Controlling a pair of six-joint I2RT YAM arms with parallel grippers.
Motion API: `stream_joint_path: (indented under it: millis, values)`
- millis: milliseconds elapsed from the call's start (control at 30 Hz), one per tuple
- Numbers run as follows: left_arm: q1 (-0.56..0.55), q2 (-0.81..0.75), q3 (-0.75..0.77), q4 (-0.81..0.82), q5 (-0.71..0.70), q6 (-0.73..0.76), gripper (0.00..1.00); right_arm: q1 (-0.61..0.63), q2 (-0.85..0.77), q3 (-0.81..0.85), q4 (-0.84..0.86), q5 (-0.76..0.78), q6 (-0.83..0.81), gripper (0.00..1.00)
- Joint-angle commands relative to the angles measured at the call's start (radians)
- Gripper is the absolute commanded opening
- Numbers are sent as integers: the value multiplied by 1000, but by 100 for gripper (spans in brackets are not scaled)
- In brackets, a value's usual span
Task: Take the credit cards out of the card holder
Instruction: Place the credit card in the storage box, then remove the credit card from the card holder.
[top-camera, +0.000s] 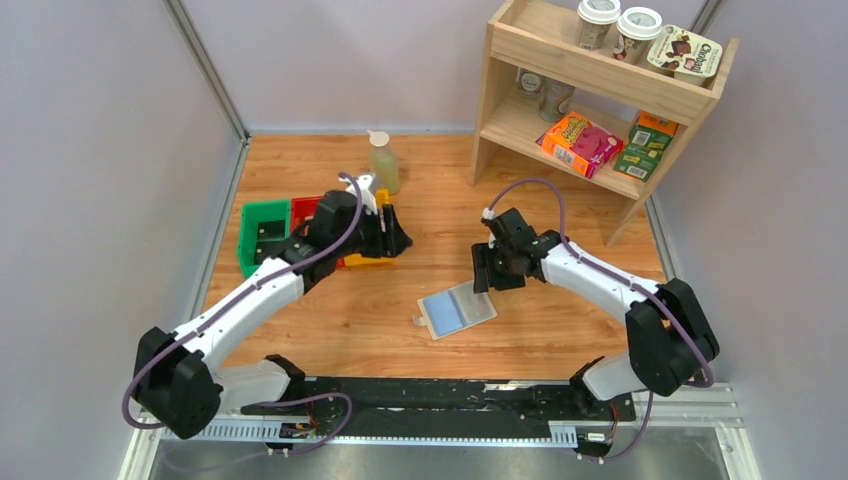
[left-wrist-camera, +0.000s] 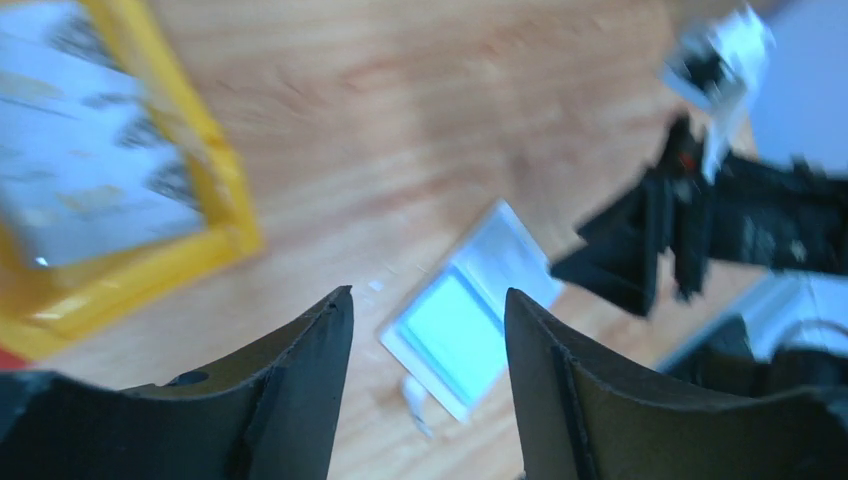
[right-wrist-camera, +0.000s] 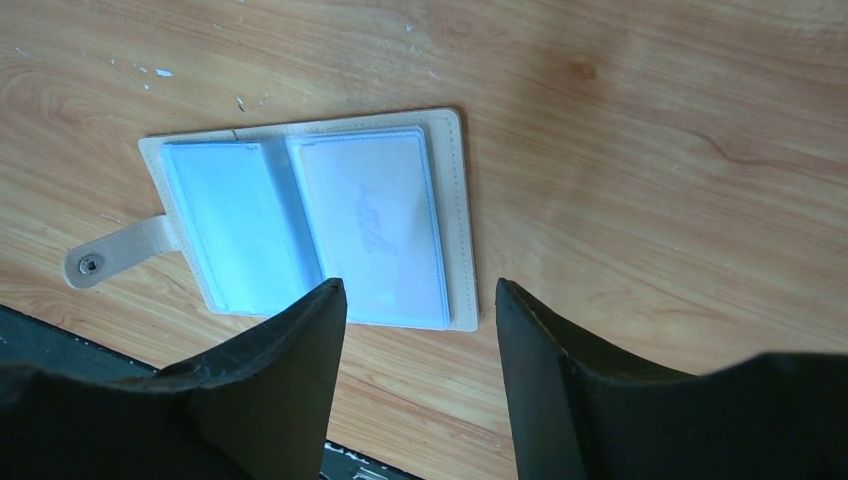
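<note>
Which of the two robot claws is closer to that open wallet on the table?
The right gripper: it hovers open at the far edge of the card holder, while the left gripper is off by the yellow bin.

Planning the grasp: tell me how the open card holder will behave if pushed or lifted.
The card holder lies thin and flat on the smooth table, so a push probably slides it rather than tips it. It folds at the middle, so lifted by one edge it likely flops. Its glossy clear sleeves look slippery.
</note>
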Motion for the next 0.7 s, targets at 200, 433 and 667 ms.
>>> stream_joint_path:
  millis: [200, 433, 667]
  values:
    - [-200, 118, -101, 36, 109, -134, 56, 6, 48, 29, 48, -108, -11, 58]
    - [-205, 283, -104, 111, 189, -146, 42, 14, 100, -8, 85, -128, 10, 56]
    - [-216, 373, -115, 133, 213, -143, 42, 20, 137, -25, 97, -124, 18, 56]
